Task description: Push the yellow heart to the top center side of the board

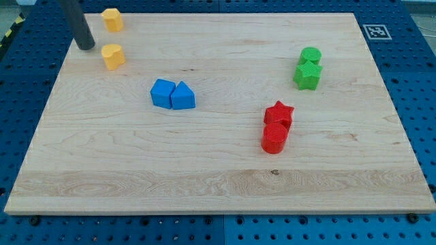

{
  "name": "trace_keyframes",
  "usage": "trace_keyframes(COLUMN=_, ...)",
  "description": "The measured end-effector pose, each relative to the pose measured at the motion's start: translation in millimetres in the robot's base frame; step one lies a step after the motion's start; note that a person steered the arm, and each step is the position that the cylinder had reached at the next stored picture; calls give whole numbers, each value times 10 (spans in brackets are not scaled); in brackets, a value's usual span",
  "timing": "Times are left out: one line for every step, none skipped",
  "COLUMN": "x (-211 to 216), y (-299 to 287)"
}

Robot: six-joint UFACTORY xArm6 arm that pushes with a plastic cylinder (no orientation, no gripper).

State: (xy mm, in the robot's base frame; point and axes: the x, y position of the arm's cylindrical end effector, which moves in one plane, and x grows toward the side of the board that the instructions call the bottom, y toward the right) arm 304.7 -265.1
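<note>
Near the view's top-left corner of the board (pixel 204 170), my tip (pixel 86 46) stood just left of the two yellow blocks, holding nothing, being a bare rod with no jaws. The lower block (pixel 113 56) looked like the yellow heart, the upper yellow block (pixel 112 20) a different shape, though I could not be sure. To do it well, I judged, the tip should stay low-left of the heart and push it rightward along the top edge, clear of the other yellow.

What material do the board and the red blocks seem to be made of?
The board looks like pale wood with a matte finish: grain lines and small knots show. The red star and red cylinder look like smooth, uniformly coloured plastic, though painted wood is possible.
</note>
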Motion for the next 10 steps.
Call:
trace_keyframes(x=278, y=0)
trace_keyframes(x=473, y=184)
trace_keyframes(x=447, y=469)
trace_keyframes(x=447, y=489)
trace_keyframes(x=447, y=523)
trace_keyframes(x=446, y=604)
trace_keyframes(x=446, y=646)
trace_keyframes(x=446, y=729)
trace_keyframes(x=446, y=861)
trace_keyframes(x=446, y=999)
